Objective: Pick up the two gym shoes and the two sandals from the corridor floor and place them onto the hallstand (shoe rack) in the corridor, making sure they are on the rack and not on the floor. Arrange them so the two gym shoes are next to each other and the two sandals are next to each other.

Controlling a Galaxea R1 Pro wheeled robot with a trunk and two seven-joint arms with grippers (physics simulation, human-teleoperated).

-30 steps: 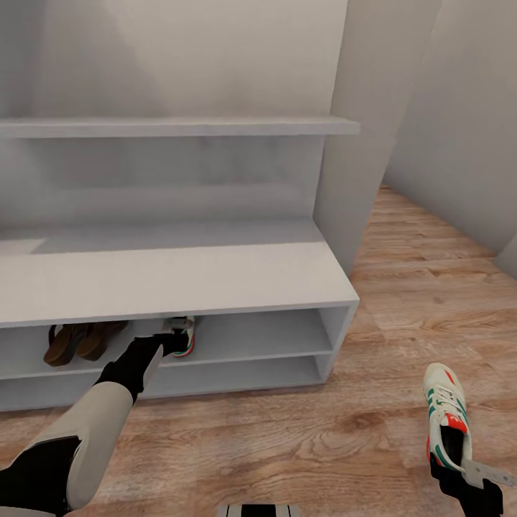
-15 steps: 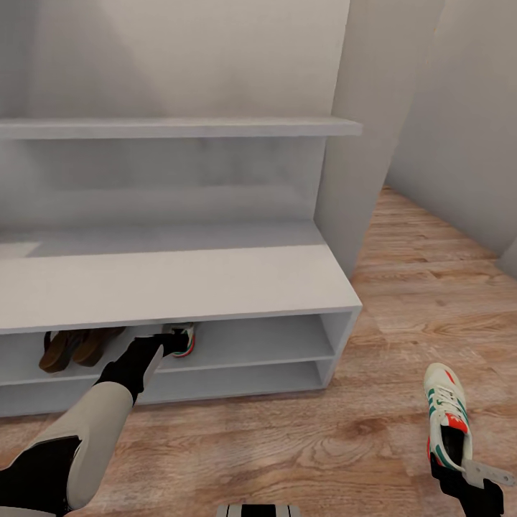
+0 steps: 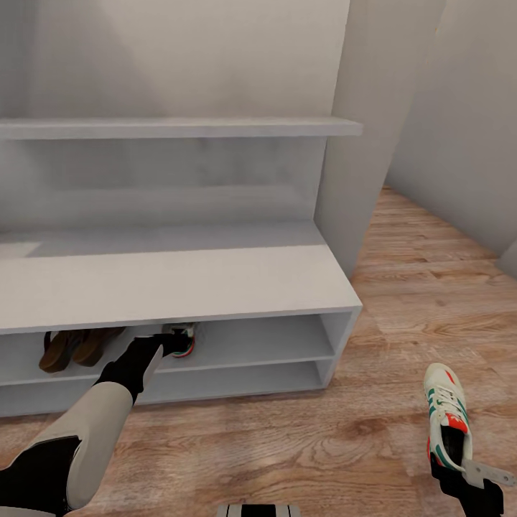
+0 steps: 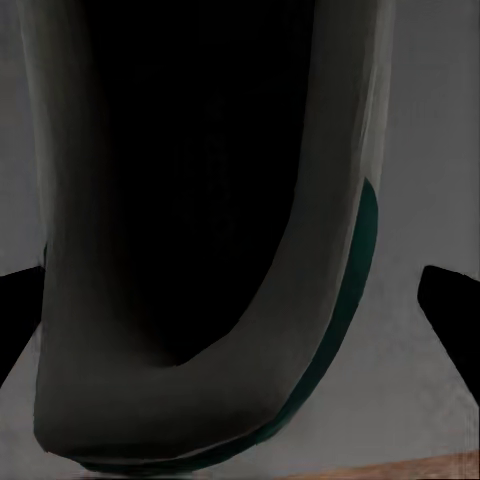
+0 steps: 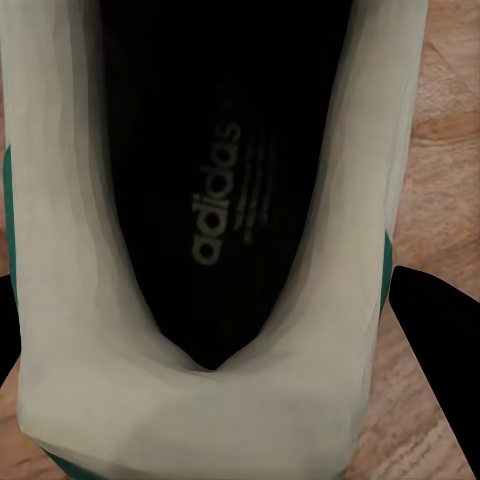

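Observation:
The hallstand stands ahead, with the two brown sandals side by side on its upper open shelf at the left. My left gripper reaches into that shelf just right of them, open around one gym shoe by the heel. In the left wrist view the shoe's dark inside sits between the fingers. My right gripper is at the lower right, shut on the heel of the other gym shoe, toe pointing away over the corridor floor. That shoe is close up in the right wrist view.
A long wall shelf hangs above the bench top. A grey wall column rises right of the rack, and the wood floor runs on past it to the right. The lower open shelf is bare.
The left gripper has pushed its gym shoe a little deeper under the bench top, so less of the shoe shows. The view shifted slightly. The right arm and its shoe have stayed put.

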